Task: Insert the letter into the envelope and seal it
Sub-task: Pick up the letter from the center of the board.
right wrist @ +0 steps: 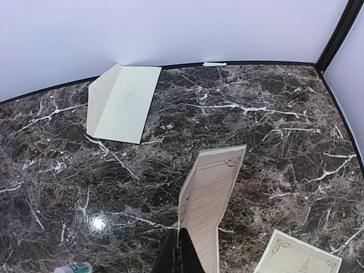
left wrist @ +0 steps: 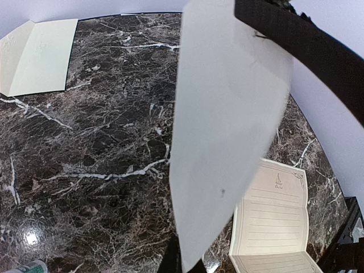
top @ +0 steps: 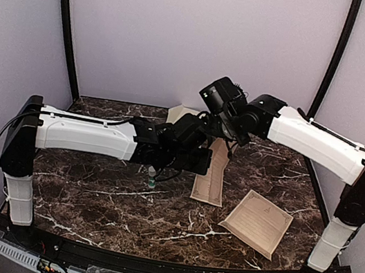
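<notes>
The letter (top: 210,180), a tan folded sheet with ruled lines and a dark border, hangs above the middle of the marble table. My right gripper (right wrist: 181,250) is starting to open at the upper end of this letter (right wrist: 213,187). My left gripper (left wrist: 185,263) is shut on an edge of the same sheet, and the letter's plain back (left wrist: 227,114) fills that view. In the top view the left gripper (top: 204,160) and right gripper (top: 229,141) meet at the sheet. The cream envelope (right wrist: 122,102) lies flat at the back, flap open, partly hidden by the arms in the top view (top: 178,115).
A second printed tan sheet (top: 257,222) lies on the table at the front right, also seen from the left wrist (left wrist: 276,222). A small green-and-white tube (top: 152,182) lies under the left arm. Dark posts and lilac walls close in the table's sides and back.
</notes>
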`<act>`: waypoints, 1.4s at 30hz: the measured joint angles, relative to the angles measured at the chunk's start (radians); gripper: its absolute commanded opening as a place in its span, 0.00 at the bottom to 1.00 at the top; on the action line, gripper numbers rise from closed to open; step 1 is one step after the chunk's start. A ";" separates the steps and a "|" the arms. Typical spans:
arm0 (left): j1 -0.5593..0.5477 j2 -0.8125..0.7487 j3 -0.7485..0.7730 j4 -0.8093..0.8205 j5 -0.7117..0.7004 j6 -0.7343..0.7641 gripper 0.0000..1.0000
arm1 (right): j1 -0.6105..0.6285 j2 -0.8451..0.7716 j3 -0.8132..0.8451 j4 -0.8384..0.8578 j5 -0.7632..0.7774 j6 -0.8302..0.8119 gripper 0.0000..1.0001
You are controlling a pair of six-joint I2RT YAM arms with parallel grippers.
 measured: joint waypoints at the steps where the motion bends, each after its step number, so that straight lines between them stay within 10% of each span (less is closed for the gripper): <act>1: 0.000 0.000 0.000 0.000 0.000 -0.001 0.00 | 0.000 0.000 0.000 0.000 -0.001 0.001 0.26; 10: -0.002 -0.059 -0.059 0.002 0.052 0.013 0.00 | -0.011 -0.119 -0.108 0.098 -0.065 -0.010 0.82; 28: 0.262 -0.429 -0.278 -0.086 0.687 0.307 0.00 | -0.351 -0.609 -0.634 0.500 -0.866 -0.374 0.98; 42: 0.368 -0.449 -0.235 -0.218 0.958 0.332 0.00 | -0.224 -0.798 -0.748 0.595 -1.276 -0.565 0.92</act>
